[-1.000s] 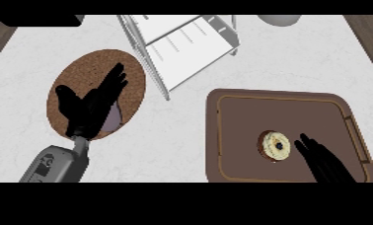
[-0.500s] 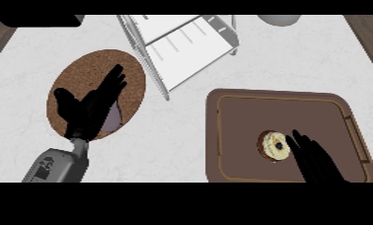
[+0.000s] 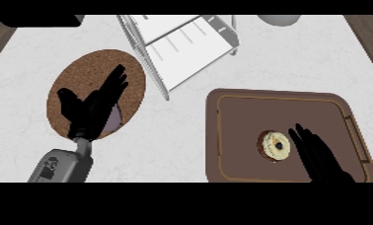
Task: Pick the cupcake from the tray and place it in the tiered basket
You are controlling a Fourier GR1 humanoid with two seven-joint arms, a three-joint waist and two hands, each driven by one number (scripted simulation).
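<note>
Reach/approach step, grasp not yet made: right hand (image 3: 320,157) sits over the brown tray (image 3: 233,120), fingers straight and spread, tips just beside the cupcake (image 3: 275,146) on its right side, maybe touching its edge, can't tell for sure; it has hold of nothing. Cupcake is on the tray floor, slightly left of centre, toward the near edge, upright, seen from above as a pale cream round top with a small dark spot in the middle and a darker brown rim showing on its left. Looks small and soft-topped, so my guess is it wants a side pinch round the base, not a press on the frosting. Next move calls for fingers and thumb to close around it, then lift, carry up and left to the tiered basket (image 3: 186,46), a white wire-frame rack at the top centre of the counter (image 3: 182,135), well apart from the tray. Left hand (image 3: 94,108) rests open, fingers straight, over a round cork mat (image 3: 69,78) at the left, holding nothing. Grey round thing (image 3: 279,19) cut off at the top edge, not identifiable
</note>
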